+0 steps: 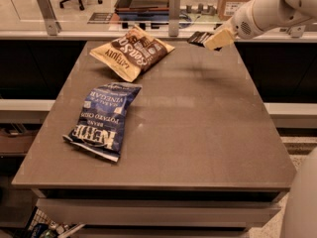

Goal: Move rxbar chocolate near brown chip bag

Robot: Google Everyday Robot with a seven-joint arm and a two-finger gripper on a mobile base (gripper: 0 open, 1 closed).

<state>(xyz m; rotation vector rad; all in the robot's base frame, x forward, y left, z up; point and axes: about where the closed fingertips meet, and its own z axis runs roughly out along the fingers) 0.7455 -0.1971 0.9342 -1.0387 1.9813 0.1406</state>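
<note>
The rxbar chocolate (199, 37), a small flat black bar, is held in the air above the table's far right part. My gripper (210, 40) is shut on its right end, on a white arm that comes in from the upper right. The brown chip bag (132, 51), tan and dark brown with large lettering, lies at the table's far edge, left of centre. The bar hangs to the right of the bag, clearly apart from it. The bar's shadow falls on the table below.
A blue Kettle chip bag (102, 119) lies on the left half of the brown table (198, 133). A glass partition with metal posts (173, 9) runs behind the far edge. A white robot part (304, 202) shows at the lower right corner.
</note>
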